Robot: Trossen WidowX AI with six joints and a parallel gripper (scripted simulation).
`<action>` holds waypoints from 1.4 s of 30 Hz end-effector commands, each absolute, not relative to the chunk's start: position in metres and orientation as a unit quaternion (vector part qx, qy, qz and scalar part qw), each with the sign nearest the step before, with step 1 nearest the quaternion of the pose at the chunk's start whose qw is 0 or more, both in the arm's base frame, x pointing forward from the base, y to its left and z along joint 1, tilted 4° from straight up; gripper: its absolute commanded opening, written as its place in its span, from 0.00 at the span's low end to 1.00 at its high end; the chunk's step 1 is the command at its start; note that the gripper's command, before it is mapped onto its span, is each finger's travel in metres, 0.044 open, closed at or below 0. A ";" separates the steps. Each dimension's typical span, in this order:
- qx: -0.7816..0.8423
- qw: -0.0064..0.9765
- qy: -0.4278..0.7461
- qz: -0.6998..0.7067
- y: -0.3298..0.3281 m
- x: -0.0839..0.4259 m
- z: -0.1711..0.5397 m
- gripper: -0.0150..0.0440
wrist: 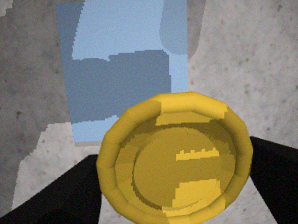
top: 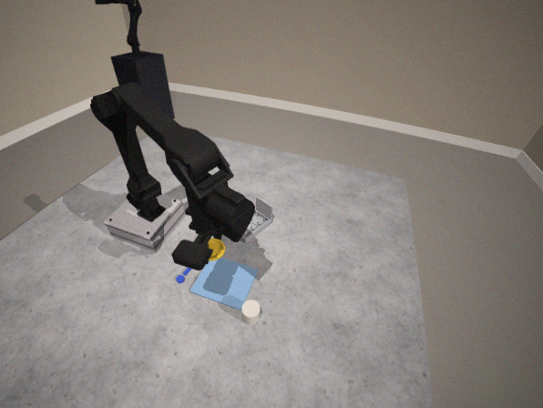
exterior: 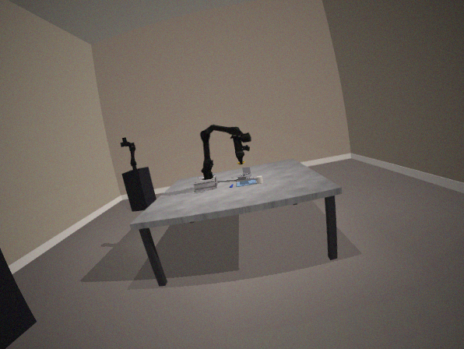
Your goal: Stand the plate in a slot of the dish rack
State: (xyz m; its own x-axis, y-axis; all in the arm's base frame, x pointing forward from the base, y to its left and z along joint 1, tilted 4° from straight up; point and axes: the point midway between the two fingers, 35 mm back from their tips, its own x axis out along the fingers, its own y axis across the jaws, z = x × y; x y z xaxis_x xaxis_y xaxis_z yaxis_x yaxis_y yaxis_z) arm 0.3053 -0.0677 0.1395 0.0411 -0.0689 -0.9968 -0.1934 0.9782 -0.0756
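The yellow round plate (top: 217, 249) (exterior: 241, 163) (wrist: 177, 167) is held roughly level above the table, its hollow side facing the wrist camera. My gripper (top: 213, 249) (exterior: 240, 161) (wrist: 173, 156) is shut on it, with one black finger at each side of the rim in the wrist view. The grey dish rack (top: 264, 209) (exterior: 246, 170) has an upright panel at one end and small pegs on its base. It stands behind the gripper in the top view, where the arm hides part of it. The rack is not in the wrist view.
A light blue mat (top: 246, 284) (wrist: 120, 30) lies on the table below the arm. A cream cylinder (top: 251, 311) (exterior: 260, 179) stands by its corner. A blue utensil (top: 180, 279) (exterior: 231, 186) lies beside the mat, towards the arm's base (top: 132, 228).
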 end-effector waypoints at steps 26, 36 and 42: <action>0.071 0.718 0.684 -0.108 0.076 0.246 0.145 0.25; 0.043 0.689 0.724 -0.008 0.079 0.247 0.121 0.25; 0.026 0.670 0.739 0.070 0.081 0.246 0.106 0.25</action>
State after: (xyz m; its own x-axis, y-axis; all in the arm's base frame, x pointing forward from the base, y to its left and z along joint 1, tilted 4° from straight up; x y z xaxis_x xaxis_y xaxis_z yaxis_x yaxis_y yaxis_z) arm 0.2484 0.0802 0.1147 -0.0687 0.0925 -0.9933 0.0014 0.9957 0.0926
